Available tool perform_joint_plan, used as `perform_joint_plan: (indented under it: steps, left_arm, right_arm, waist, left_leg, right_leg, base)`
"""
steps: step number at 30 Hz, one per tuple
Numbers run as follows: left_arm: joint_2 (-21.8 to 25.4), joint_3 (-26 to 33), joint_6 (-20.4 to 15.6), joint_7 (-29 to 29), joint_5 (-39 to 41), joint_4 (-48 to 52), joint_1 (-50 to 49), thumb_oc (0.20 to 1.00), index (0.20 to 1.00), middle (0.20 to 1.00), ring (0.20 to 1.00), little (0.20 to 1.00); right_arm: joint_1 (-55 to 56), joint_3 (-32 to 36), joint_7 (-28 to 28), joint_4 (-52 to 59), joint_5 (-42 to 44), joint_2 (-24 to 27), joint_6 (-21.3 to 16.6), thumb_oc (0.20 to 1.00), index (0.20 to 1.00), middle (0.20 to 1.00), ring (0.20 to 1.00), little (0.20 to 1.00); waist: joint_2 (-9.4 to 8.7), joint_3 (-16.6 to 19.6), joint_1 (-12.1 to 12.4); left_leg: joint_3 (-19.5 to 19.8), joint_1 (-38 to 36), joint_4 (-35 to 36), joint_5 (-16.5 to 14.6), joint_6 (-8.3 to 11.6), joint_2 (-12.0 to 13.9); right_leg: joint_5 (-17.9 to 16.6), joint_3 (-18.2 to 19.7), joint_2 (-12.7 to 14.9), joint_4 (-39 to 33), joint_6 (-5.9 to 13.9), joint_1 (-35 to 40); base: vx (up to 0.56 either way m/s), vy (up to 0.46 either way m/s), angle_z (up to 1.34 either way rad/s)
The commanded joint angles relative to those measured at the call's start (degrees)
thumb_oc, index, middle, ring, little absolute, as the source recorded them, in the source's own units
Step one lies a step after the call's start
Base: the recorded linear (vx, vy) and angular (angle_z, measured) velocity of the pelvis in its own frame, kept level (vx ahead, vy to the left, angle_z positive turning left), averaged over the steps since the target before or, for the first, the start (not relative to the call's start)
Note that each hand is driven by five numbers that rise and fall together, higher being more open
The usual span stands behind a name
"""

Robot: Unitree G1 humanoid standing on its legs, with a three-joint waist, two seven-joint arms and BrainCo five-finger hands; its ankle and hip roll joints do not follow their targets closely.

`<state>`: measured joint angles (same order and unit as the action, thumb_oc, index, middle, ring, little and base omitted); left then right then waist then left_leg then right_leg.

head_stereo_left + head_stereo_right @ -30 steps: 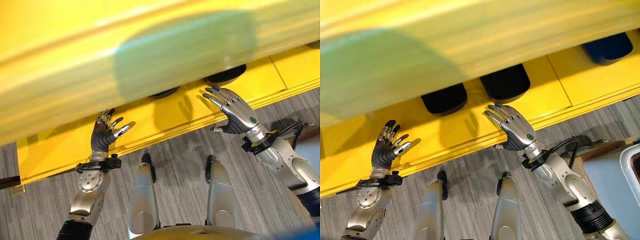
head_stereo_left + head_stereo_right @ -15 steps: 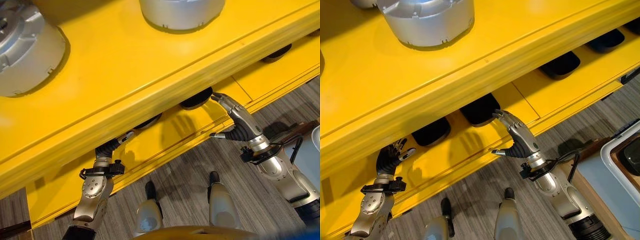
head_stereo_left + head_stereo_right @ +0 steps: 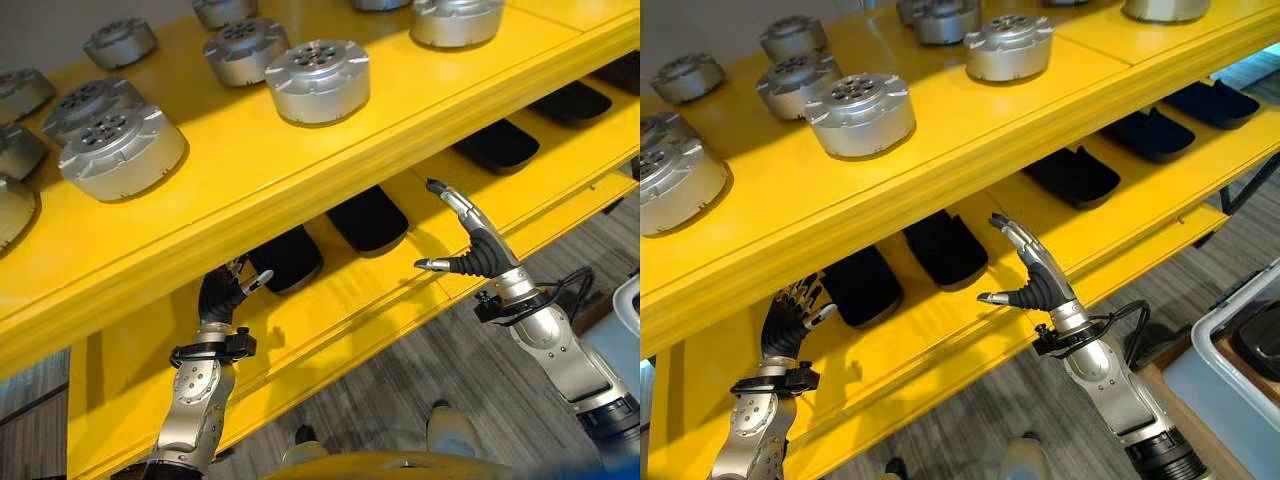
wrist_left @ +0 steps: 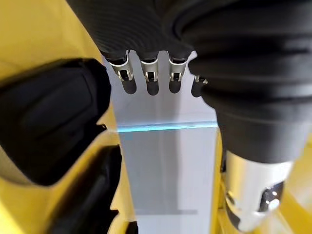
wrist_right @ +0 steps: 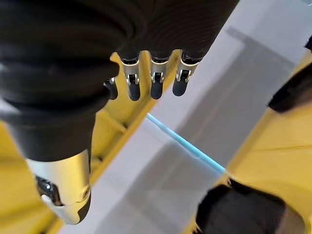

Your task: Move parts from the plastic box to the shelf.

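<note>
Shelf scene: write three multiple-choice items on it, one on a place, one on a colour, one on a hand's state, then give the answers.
1. Where do the black parts lie?
A. on the floor
B. on the lower shelf level
C. on the top level beside the silver parts

2. What colour is the shelf?
A. yellow
B. blue
C. white

3. How is the right hand?
A. curled round a black part
C. pinching a silver part
B. open, holding nothing

Answers:
1. B, the black parts sit in a row under the upper board, behind both hands.
2. A, every board and edge is yellow; the silver round parts stand on its top level.
3. B, its fingers are straight and its thumb out, with nothing between them. The left hand is also empty, at the lower level.
</note>
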<state>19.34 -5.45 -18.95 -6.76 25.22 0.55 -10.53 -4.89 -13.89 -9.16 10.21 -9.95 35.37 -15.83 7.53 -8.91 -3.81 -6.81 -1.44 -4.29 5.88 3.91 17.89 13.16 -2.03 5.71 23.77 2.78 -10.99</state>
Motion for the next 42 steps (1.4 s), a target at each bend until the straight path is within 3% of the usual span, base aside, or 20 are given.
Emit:
perform_joint_plan:
  steps: [1, 3, 4, 5, 6, 8, 9, 11, 12, 14, 17, 19, 22, 29, 33, 36, 37, 38, 39, 42]
  left_arm:
    - [0.0, -0.6, -1.3, 0.9, -0.5, -0.8, 2.0, 1.000, 1.000, 1.000, 1.000, 1.000]
    - [0.0, -1.0, -1.3, 1.2, 0.1, -1.3, 3.0, 1.000, 1.000, 1.000, 1.000, 1.000]
    - [0.0, -1.0, -1.2, 1.3, 0.1, -1.3, 3.2, 1.000, 1.000, 1.000, 1.000, 1.000]
    - [0.0, -0.8, -1.4, 1.2, 0.1, -1.5, 3.6, 1.000, 1.000, 1.000, 1.000, 1.000]
    - [0.0, -0.8, -1.4, 1.2, 0.0, -1.5, 3.6, 1.000, 1.000, 1.000, 1.000, 1.000]
    - [-0.1, -1.0, -1.5, 1.0, -0.8, -1.6, 4.2, 1.000, 1.000, 1.000, 1.000, 1.000]
    - [-0.1, -1.0, -1.5, 1.0, -0.9, -1.6, 4.2, 1.000, 1.000, 1.000, 1.000, 1.000]
    - [-0.5, -1.0, -1.4, 1.1, -1.3, -1.4, 4.0, 1.000, 1.000, 1.000, 1.000, 1.000]
    - [-0.6, -0.7, -1.5, 1.1, -1.9, -0.9, 3.3, 1.000, 1.000, 1.000, 1.000, 1.000]
    - [-1.0, 0.0, -1.4, 1.2, -2.0, -0.5, 2.2, 1.000, 1.000, 1.000, 1.000, 1.000]
    - [-1.0, 0.8, -1.6, 1.3, -2.4, 0.2, 1.3, 1.000, 1.000, 1.000, 1.000, 1.000]
    - [-0.6, 0.6, -1.6, 1.8, -2.8, 0.5, 0.9, 1.000, 1.000, 1.000, 1.000, 1.000]
    - [-0.4, -0.8, -1.6, 2.6, -3.0, 0.0, 0.6, 1.000, 1.000, 1.000, 1.000, 1.000]
    - [0.9, -1.9, -1.1, 2.4, -3.7, 0.8, 0.3, 1.000, 1.000, 1.000, 1.000, 1.000]
    - [1.6, -2.5, -1.0, 2.0, -4.0, 0.5, 2.0, 1.000, 1.000, 1.000, 1.000, 1.000]
    - [2.1, -2.4, -1.0, 1.1, -4.4, 0.7, 3.4, 1.000, 1.000, 1.000, 1.000, 1.000]
    - [2.4, -1.7, -0.8, 0.1, -4.8, 1.0, 3.9, 1.000, 1.000, 1.000, 1.000, 1.000]
    - [2.6, -0.9, -0.6, -0.6, -5.1, 1.8, 3.5, 1.000, 1.000, 1.000, 1.000, 1.000]
    - [2.7, -0.6, -0.5, -0.4, -5.1, 2.1, 3.3, 1.000, 1.000, 1.000, 1.000, 1.000]
    - [2.6, -0.2, -0.5, -0.1, -4.5, 2.1, 2.3, 1.000, 1.000, 1.000, 1.000, 1.000]
  right_arm:
    - [-2.3, 0.7, -0.8, 1.7, 2.9, -0.6, -2.5, 1.000, 1.000, 1.000, 1.000, 1.000]
    - [-3.2, 0.4, -1.4, 0.8, 3.2, -1.0, -2.2, 1.000, 1.000, 1.000, 1.000, 1.000]
    - [-3.5, 0.2, -1.4, 0.5, 3.7, -1.3, -2.1, 1.000, 1.000, 1.000, 1.000, 1.000]
    - [-4.2, -0.3, -1.4, -0.1, 4.2, -1.9, -1.8, 1.000, 1.000, 1.000, 1.000, 1.000]
    - [-4.3, -0.3, -1.4, -0.1, 4.2, -1.9, -1.8, 1.000, 1.000, 1.000, 1.000, 1.000]
    - [-4.5, -0.4, -0.4, -0.7, 5.3, -2.8, -1.9, 1.000, 1.000, 1.000, 1.000, 1.000]
    - [-4.5, -0.4, -0.4, -0.7, 5.3, -2.9, -1.9, 1.000, 1.000, 1.000, 1.000, 1.000]
    - [-4.0, -0.2, 0.1, -0.5, 6.2, -3.9, -2.1, 1.000, 1.000, 1.000, 1.000, 1.000]
    - [-4.2, -0.9, 0.7, -1.8, 7.0, -5.1, -2.0, 1.000, 1.000, 1.000, 1.000, 1.000]
    - [-4.2, -1.5, 1.5, -2.4, 8.3, -6.6, -2.0, 1.000, 1.000, 1.000, 1.000, 1.000]
    - [-4.2, -1.8, 2.5, -3.1, 8.7, -7.3, -1.9, 1.000, 1.000, 1.000, 1.000, 1.000]
    - [-4.1, -1.8, 3.0, -3.1, 9.0, -7.4, -2.0, 1.000, 1.000, 1.000, 1.000, 1.000]
    - [-1.5, -0.8, 4.0, -3.0, 10.3, -7.6, -1.8, 1.000, 1.000, 1.000, 1.000, 1.000]
    - [-0.8, -1.3, 4.9, -2.6, 12.3, -8.4, -1.4, 1.000, 1.000, 1.000, 1.000, 1.000]
    - [-0.6, -1.7, 5.1, -2.1, 12.2, -8.6, -1.1, 1.000, 1.000, 1.000, 1.000, 1.000]
    - [-0.9, -2.0, 4.9, -2.0, 11.7, -8.9, -0.8, 1.000, 1.000, 1.000, 1.000, 1.000]
    - [-1.8, -2.8, 4.9, -2.2, 11.3, -9.7, -0.6, 1.000, 1.000, 1.000, 1.000, 1.000]
    - [-2.1, -3.4, 4.7, -2.2, 10.9, -10.5, -0.4, 1.000, 1.000, 1.000, 1.000, 1.000]
    - [-2.3, -3.8, 4.9, -2.4, 10.8, -10.9, -0.3, 1.000, 1.000, 1.000, 1.000, 1.000]
    - [-3.4, -4.9, 5.0, -3.1, 10.2, -12.0, 0.2, 1.000, 1.000, 1.000, 1.000, 1.000]
  waist:
    - [-0.09, 0.9, -0.1]
    - [-1.24, 1.1, -0.1]
    - [-1.80, 1.3, -0.1]
    - [-2.48, 1.6, 0.2]
    - [-2.55, 1.6, 0.1]
    - [-4.20, 2.3, 0.3]
    - [-4.31, 2.2, 0.4]
    - [-5.14, 2.5, 0.5]
    - [-5.57, 2.4, 1.5]
    - [-6.00, 2.9, 3.0]
    - [-6.05, 3.5, 4.4]
    - [-6.16, 3.9, 4.6]
    - [-6.31, 5.5, 3.5]
    - [-7.24, 6.6, 3.0]
    - [-7.27, 6.2, 2.3]
    - [-6.83, 4.5, 1.6]
    - [-6.37, 3.4, 2.5]
    - [-5.91, 2.9, 4.0]
    - [-5.60, 2.9, 4.6]
    - [-5.00, 2.6, 4.5]
  left_leg:
    - [5.3, 4.9, 1.8, 24.0, 8.18, 4.3]
    - [3.6, 6.2, 1.0, 24.1, 7.81, 3.9]
    - [2.3, 6.4, 0.3, 22.4, 7.28, 3.1]
    - [3.2, 6.5, -0.9, 17.3, 5.65, -1.3]
    - [3.2, 6.6, -1.3, 17.0, 5.47, -1.4]
    - [3.0, 6.4, -2.3, 5.5, 1.94, -9.9]
    - [2.9, 6.4, -2.7, 5.1, 1.75, -10.1]
    - [1.9, 6.4, -3.9, -0.7, -0.01, -14.4]
    - [4.7, 6.2, -5.3, -4.5, -1.22, -18.6]
    - [9.3, 6.8, -5.7, -6.7, -2.49, -24.3]
    - [16.6, 6.7, -4.7, -7.0, -4.39, -29.5]
    - [19.0, 6.3, -2.9, -6.1, -5.36, -30.4]
    - [17.3, 3.6, 3.2, -4.4, -6.30, -28.1]
    - [14.7, 1.7, 9.0, -2.4, -7.14, -26.7]
    - [13.3, 1.6, 9.3, -2.4, -7.43, -26.3]
    - [11.5, 1.1, 9.3, -3.1, -7.85, -25.5]
    - [9.6, 0.9, 9.3, -3.5, -8.05, -24.6]
    - [7.8, 0.1, 9.3, -4.5, -7.93, -23.7]
    - [6.4, 0.0, 9.3, -4.7, -7.65, -23.0]
    - [3.8, -1.8, 9.3, -6.1, -7.03, -21.2]
  right_leg:
    - [-2.4, -1.5, -0.3, -3.1, -0.15, 3.4]
    - [-3.6, -2.6, 0.1, -6.5, -0.59, 5.3]
    - [-4.3, -3.2, 0.0, -8.8, -0.68, 6.3]
    - [-6.1, -3.1, 0.0, -11.9, -0.53, 7.3]
    - [-6.4, -3.1, 0.1, -12.5, -0.38, 7.6]
    - [-9.6, -3.5, 0.2, -18.0, -0.30, 9.8]
    - [-9.7, -3.4, 0.4, -18.3, -0.14, 10.1]
    - [-11.0, -3.3, 0.2, -20.1, 0.36, 10.5]
    - [-12.0, -1.7, -0.5, -21.4, 0.54, 10.6]
    - [-13.3, 0.1, -1.5, -22.4, 0.41, 9.8]
    - [-14.4, 3.5, -4.1, -22.9, 0.03, 9.2]
    - [-15.7, 5.2, -5.3, -23.7, 0.07, 9.0]
    - [-16.5, 5.8, -6.1, -25.5, 0.35, 10.0]
    - [-18.6, 8.4, -6.9, -26.9, 1.40, 9.2]
    - [-18.5, 10.1, -7.5, -24.2, 1.74, 7.4]
    - [-16.6, 10.2, -8.5, -18.0, 2.21, 4.5]
    - [-14.8, 5.5, -7.2, -12.5, 3.02, 2.0]
    - [-13.7, -1.5, -3.4, -10.0, 3.62, 1.1]
    - [-14.2, -5.5, -0.3, -9.5, 3.53, 0.8]
    - [-17.4, -9.8, 7.7, -11.0, 4.42, 0.0]
  base:
    - [0.02, -0.204, 0.02]
    - [0.01, -0.202, 0.21]
    - [0.00, -0.235, 0.58]
    - [0.01, -0.229, 0.59]
    - [0.02, -0.219, 0.34]
    - [0.02, -0.197, -0.04]
    - [0.00, -0.173, -0.17]
    - [0.02, -0.159, -0.17]
    - [0.03, -0.178, -0.25]
    - [0.02, -0.121, -0.74]
    - [0.02, -0.053, -0.93]
    - [0.00, 0.010, -0.73]
    - [0.04, 0.070, -0.42]
    - [0.01, 0.073, -0.35]
    - [-0.01, 0.057, -0.30]
    - [-0.03, 0.063, -0.29]
    - [-0.04, 0.054, -0.52]
    - [-0.04, 0.021, -0.88]
    - [0.00, -0.027, -1.74]
    - [0.03, -0.076, -1.36]
